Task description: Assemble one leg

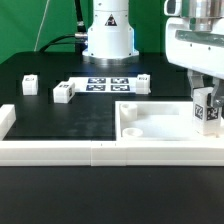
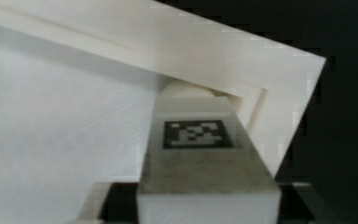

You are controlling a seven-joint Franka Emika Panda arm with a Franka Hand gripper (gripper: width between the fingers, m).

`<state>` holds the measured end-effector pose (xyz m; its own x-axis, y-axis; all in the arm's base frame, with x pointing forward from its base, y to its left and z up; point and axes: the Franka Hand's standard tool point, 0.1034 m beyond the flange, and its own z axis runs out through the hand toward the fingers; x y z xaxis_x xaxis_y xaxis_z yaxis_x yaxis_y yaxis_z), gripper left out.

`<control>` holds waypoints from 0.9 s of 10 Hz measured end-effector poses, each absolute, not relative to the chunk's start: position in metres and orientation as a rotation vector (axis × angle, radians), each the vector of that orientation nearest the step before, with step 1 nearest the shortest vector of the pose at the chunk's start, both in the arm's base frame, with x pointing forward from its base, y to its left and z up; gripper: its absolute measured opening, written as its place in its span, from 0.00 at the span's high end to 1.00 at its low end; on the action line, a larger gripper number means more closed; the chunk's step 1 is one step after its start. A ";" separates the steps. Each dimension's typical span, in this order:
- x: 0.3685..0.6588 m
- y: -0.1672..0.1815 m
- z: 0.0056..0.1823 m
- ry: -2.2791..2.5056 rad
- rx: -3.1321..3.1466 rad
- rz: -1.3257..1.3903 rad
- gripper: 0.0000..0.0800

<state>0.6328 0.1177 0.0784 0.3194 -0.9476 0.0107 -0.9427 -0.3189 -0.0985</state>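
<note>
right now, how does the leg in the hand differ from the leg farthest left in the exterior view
The leg in the hand is being released; the left leg lies free. The leg in the hand stands at the tray corner; the left leg rests on the table, apart from it. Both are small white blocks with markers.

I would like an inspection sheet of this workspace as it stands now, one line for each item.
Surface: black table, with a white rail along its front.
Job's things: one leg in the hand over a corner of the white tray; three loose legs on the table.
Clutter: nothing seen; the marker board lies flat.
Grippers: end effector opening around the leg.
Cables: a dark cable beside the robot base.
Surroundings: green backdrop.
</note>
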 end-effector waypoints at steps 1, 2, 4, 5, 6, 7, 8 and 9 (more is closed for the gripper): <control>0.633 0.118 0.078 1.752 -2.517 -0.103 0.54; 0.633 0.118 0.078 1.752 -2.517 -0.103 0.32; 0.634 0.117 0.080 1.449 -2.708 -0.124 0.21; 0.636 0.117 0.080 1.337 -2.762 -0.144 0.19; 0.637 0.119 0.081 1.156 -2.841 -0.168 0.19; 0.637 0.121 0.080 0.983 -2.910 -0.178 0.19; 0.638 0.121 0.079 0.874 -2.943 -0.199 0.19; 0.637 0.124 0.078 0.682 -3.010 -0.212 0.19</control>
<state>0.6370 0.1242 0.0784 0.8934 -0.4322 0.1226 -0.4257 -0.9016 -0.0768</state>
